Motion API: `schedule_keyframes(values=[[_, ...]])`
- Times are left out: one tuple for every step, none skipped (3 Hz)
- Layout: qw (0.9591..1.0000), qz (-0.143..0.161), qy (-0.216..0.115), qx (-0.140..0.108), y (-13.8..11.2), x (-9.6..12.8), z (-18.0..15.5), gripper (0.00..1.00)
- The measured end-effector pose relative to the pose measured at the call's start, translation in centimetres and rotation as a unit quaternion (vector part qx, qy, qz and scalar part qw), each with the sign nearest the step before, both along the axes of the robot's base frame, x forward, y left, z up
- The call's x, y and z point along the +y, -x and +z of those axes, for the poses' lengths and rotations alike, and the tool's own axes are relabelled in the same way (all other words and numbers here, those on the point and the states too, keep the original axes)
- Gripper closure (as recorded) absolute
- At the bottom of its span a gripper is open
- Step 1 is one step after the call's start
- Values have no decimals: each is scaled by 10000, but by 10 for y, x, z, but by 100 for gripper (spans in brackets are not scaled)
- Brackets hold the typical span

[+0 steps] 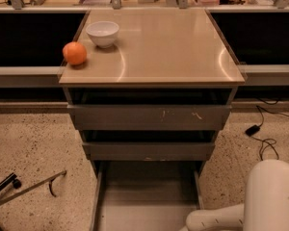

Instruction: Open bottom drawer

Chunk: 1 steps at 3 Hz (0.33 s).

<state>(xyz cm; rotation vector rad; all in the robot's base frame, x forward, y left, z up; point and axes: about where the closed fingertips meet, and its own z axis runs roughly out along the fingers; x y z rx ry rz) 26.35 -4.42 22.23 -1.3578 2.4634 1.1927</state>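
The bottom drawer [147,201] is pulled out toward me from the grey cabinet. Its pale grey flat interior shows between its side rails, and its front is cut off by the bottom edge of the view. Above it are the middle drawer front [149,151] and the wider top drawer front [149,117] with pale scratch marks, both slightly out. My white arm [216,218] reaches in from the lower right over the drawer's right front corner. The gripper is below the bottom edge of the view, out of sight.
A tan cabinet top [168,52] holds a white bowl [102,33] and an orange [74,53] at its left. Dark counters flank the cabinet. A black cable and plug [254,129] lie on the speckled floor to the right, and a metal rod [29,189] lies to the left.
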Motion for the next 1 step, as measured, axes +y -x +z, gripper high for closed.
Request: schedule_keyframes(values=[[10000, 0, 0, 0, -3, 1, 0, 0]])
